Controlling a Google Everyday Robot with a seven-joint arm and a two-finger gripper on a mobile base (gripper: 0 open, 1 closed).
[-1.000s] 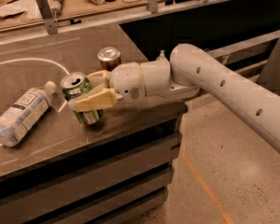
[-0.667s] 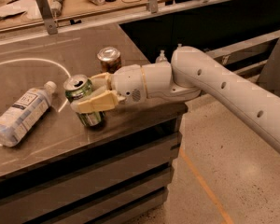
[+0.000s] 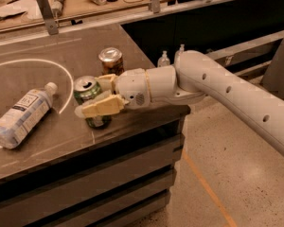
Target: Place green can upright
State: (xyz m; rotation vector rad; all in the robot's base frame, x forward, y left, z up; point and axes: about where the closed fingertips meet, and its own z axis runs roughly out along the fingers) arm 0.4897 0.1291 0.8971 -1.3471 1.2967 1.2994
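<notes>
The green can (image 3: 86, 91) stands upright on the dark table (image 3: 47, 136) near its front right edge, silver top with pull tab facing up. My gripper (image 3: 92, 97) reaches in from the right and is closed around the can. One pale finger (image 3: 103, 107) crosses the can's front and the other sits behind it. The can's base looks to be resting on the table, though the front finger hides part of its lower body.
An orange-brown can (image 3: 110, 60) stands upright just behind the gripper. A clear plastic bottle with a white label (image 3: 22, 116) lies on its side to the left. A white painted arc (image 3: 47, 65) marks the tabletop. A cluttered counter (image 3: 85, 4) runs behind.
The gripper and the green can have shifted slightly to the right together. The can stays upright. The bottle and the orange-brown can have not moved.
</notes>
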